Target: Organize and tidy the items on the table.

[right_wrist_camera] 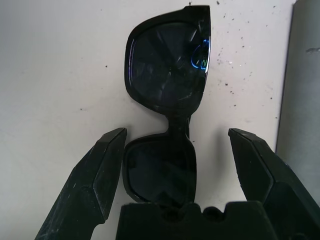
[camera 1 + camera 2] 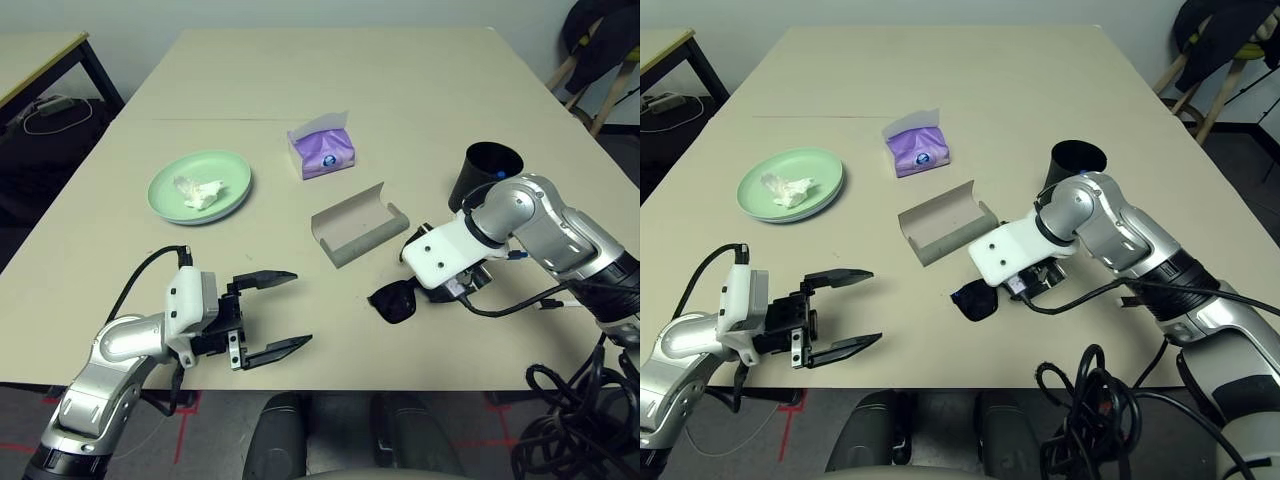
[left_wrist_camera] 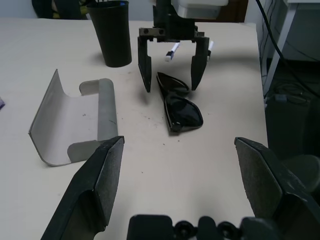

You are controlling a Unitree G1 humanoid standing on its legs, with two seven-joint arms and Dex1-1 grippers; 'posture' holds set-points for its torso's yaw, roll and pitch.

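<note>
Beige matte table (image 2: 400, 90) — dark-legged side table (image 2: 40, 60) beside it.

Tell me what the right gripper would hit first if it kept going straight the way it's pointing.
Most likely the black sunglasses. The right gripper points down at them with open jaws astride the frame. Only the table lies beneath.

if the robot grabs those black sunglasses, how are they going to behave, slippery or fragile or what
The sunglasses look glossy, so the open right gripper straddling them may slip on the lenses. The frame seems thin and stiff, probably light, and likely to skid on the smooth table if nudged. They lie flat, so rolling seems unlikely.
</note>
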